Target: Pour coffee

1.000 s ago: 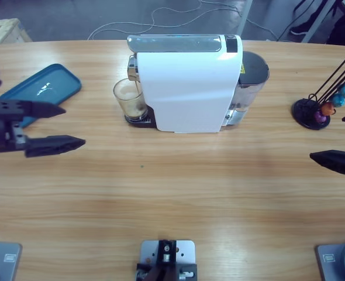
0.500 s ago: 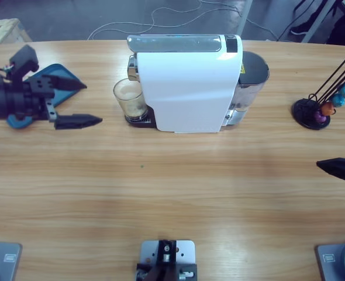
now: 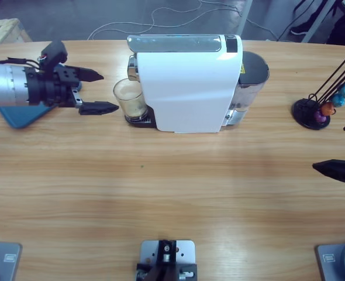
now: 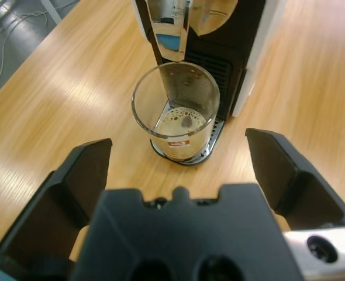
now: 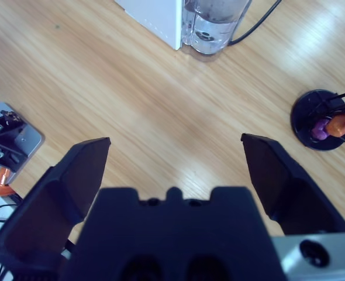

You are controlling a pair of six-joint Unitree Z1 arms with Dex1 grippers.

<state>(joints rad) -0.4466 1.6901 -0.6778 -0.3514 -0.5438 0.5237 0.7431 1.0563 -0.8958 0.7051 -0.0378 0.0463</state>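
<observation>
Gripper, left (image 4: 178,153), spread wide in the wrist view, nothing between the jaws, aimed straight at the glass (image 4: 176,111) just ahead and not yet touching. Same left gripper in the high view (image 3: 99,91) at the end of a silver arm coming in from the left edge, jaw tips just beside the glass (image 3: 129,99), one tip either side of its line. Clear straight-walled tumbler, standing upright on the drip tray (image 4: 212,143) of the white capsule coffee machine (image 3: 190,82), under the chrome spout (image 4: 173,29). Coffee (image 4: 180,121) shallow at the bottom, brown with a tan foam on top, well below the rim. Probably light for its size, being mostly empty, but rigid, smooth and likely slippery against hard black jaws; breakable if squeezed hard or knocked against the spout. Best taken across the middle of the wall, above the small red label and below the rim, jaws square to the sides, then drawn out sideways clear of the spout and kept level. Little risk of slopping with so little liquid. Behind the arm, a blue tray (image 3: 20,114) partly hidden. Far across the table, right gripper (image 5: 173,170) also wide open over bare wood, holding nothing, near the capsule stand (image 5: 324,120) with coloured capsules.
</observation>
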